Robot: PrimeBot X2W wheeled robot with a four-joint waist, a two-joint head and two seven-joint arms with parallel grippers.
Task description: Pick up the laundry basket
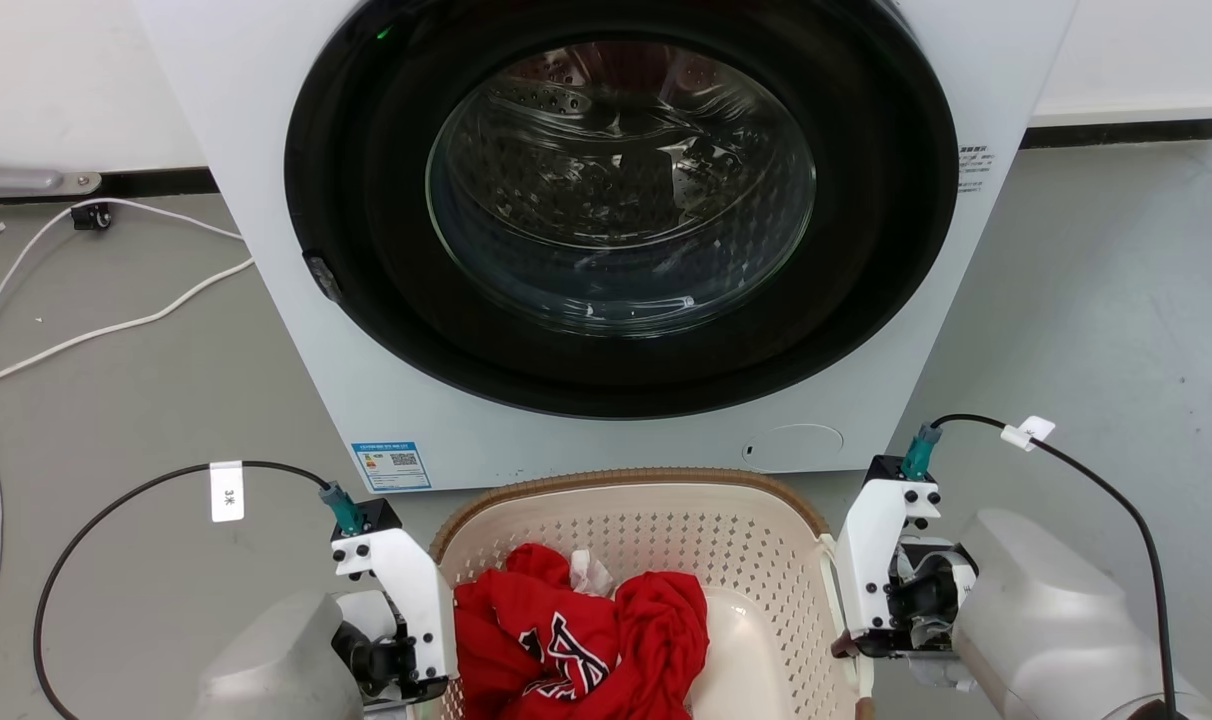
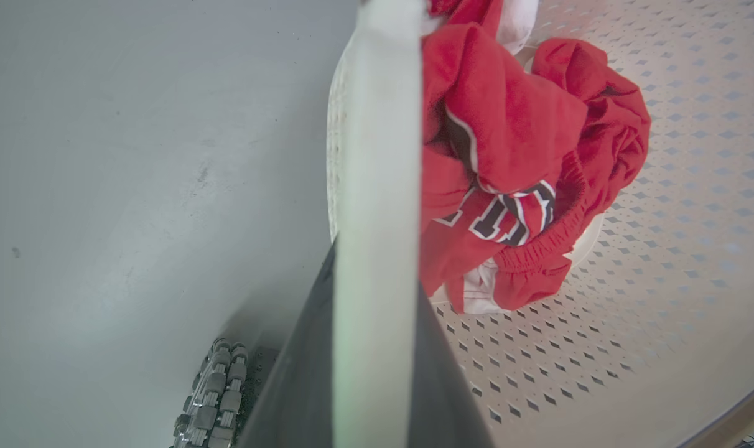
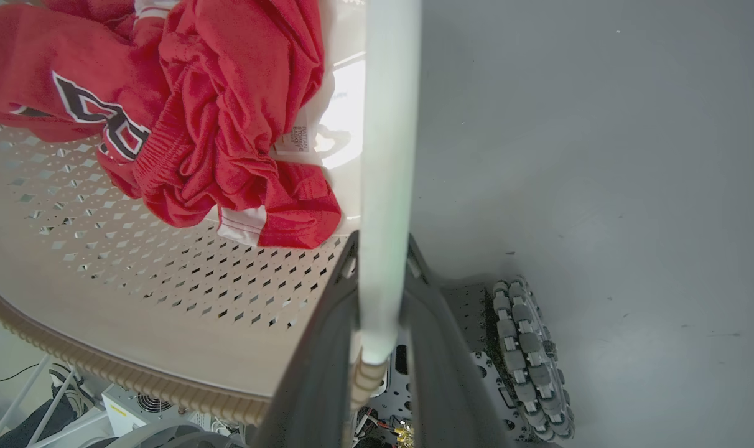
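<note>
Head view: laundry basket (image 1: 666, 530) at bottom centre, just in front of the washing machine (image 1: 606, 250), far brown rim close against the machine's base. Red garment (image 1: 566, 630) heaped inside, toward the left. One white wrist at each short side of the basket.

Wrist views add the grip itself. Left gripper (image 2: 374, 274) narrowed onto a white loop handle (image 2: 377, 124), one dark finger lying along each face of the strip, no gap to see. Right gripper (image 3: 382, 249) likewise clamped across the other handle (image 3: 386, 124), ribbed brown rim end peeking between the fingers. Adds too a roller wheel (image 2: 218, 392) low beside the left grip and a second wheel (image 3: 529, 354) beside the right, each just outside the basket's wall, plus the perforated inner walls up close.

Open grey floor (image 1: 1096, 300) on both sides of the basket. White cable (image 1: 116, 325) lies well off to the left. Tight only ahead, toward the machine. Cannot tell whether the base is touching the floor.
</note>
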